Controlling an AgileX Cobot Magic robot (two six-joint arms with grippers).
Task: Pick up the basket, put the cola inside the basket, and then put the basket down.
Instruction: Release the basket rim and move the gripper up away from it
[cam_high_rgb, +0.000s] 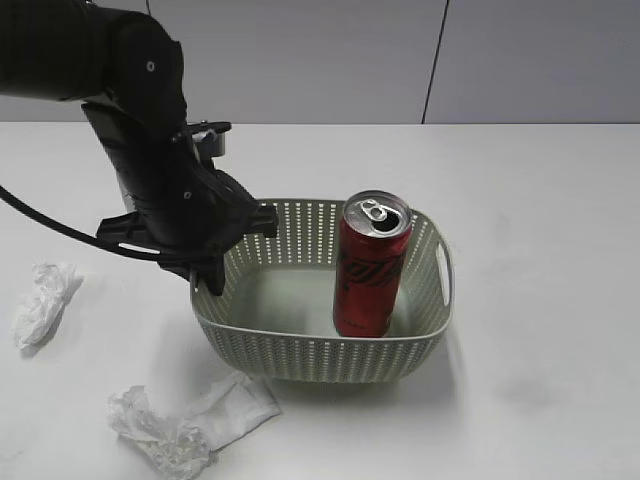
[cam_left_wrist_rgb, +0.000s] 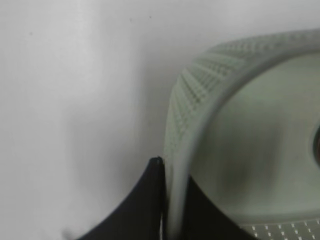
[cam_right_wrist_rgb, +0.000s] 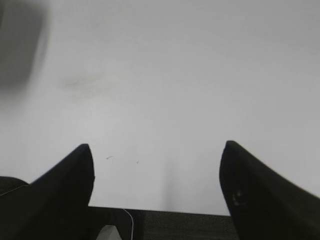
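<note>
The sage-green perforated basket (cam_high_rgb: 300, 345) sat on the white table (cam_high_rgb: 540, 300), the red cola (cam_high_rgb: 368, 268) upright inside near its right end. The left gripper (cam_high_rgb: 222, 262) pinched the basket's left rim; the right gripper (cam_right_wrist_rgb: 157, 170) hung spread wide over bare table.

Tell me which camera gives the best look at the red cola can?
The exterior view: the cola stands upright inside the basket, seen whole with its silver top and pull tab. The left wrist view catches only a dark sliver at its right edge that may be the can, beside the blurred basket wall. The right wrist view shows just bare table.
</note>
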